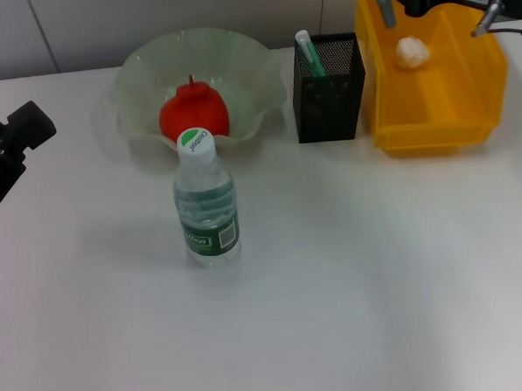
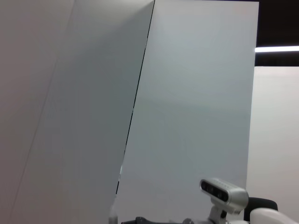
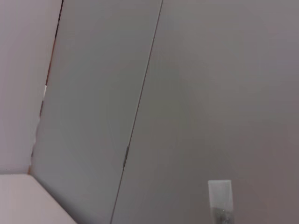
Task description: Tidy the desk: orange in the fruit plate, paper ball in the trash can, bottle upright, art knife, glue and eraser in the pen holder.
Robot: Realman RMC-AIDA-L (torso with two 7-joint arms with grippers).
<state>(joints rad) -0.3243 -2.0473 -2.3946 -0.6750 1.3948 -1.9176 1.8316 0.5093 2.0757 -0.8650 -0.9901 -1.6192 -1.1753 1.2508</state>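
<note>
The orange lies in the pale-green fruit plate at the back of the table. The bottle stands upright in front of the plate, white cap up. The black mesh pen holder stands right of the plate with a green-and-white stick poking out; the eraser is hidden. The paper ball lies inside the yellow trash can. My right gripper hangs nearly shut above the trash can. My left gripper is at the table's far left, away from everything.
The white table spreads out in front of the bottle and the containers. Both wrist views show mostly pale wall panels. The trash can stands close beside the pen holder at the back right.
</note>
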